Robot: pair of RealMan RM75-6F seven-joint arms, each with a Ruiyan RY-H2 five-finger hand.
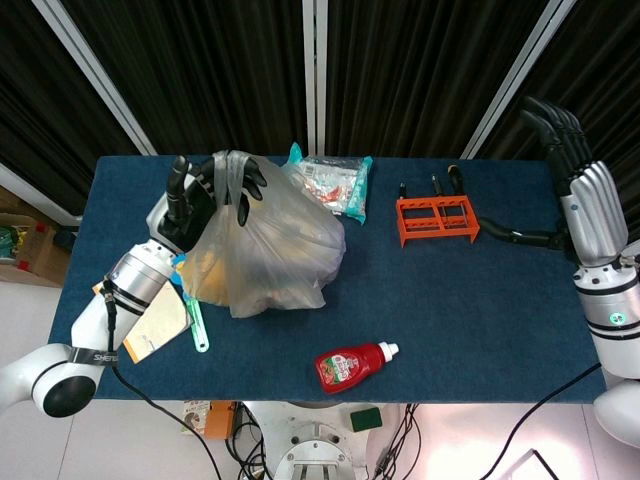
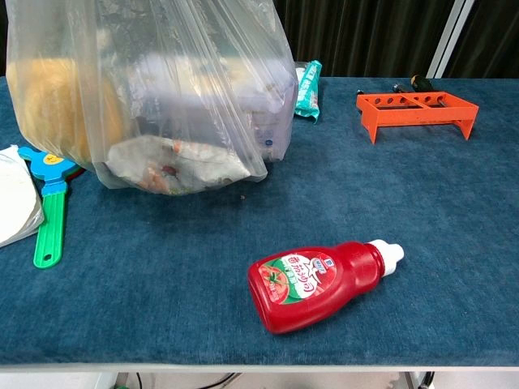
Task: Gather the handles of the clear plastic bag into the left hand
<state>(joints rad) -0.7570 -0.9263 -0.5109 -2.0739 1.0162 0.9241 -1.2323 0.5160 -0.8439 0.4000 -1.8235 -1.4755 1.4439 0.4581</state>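
Clear bag [image 1: 265, 255] hangs below the left hand [image 1: 200, 200], whose loosely curled fingers carry its handles [image 1: 232, 172]. Judged best: keep both loops hooked and lift gently. Right hand [image 1: 580, 195] hovers spread, empty, well apart.

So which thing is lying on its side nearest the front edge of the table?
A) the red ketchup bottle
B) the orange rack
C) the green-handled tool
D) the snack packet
A: the red ketchup bottle lies on its side closest to the front edge, while the orange rack and the snack packet sit towards the back and the plastic bag hangs from the left hand.
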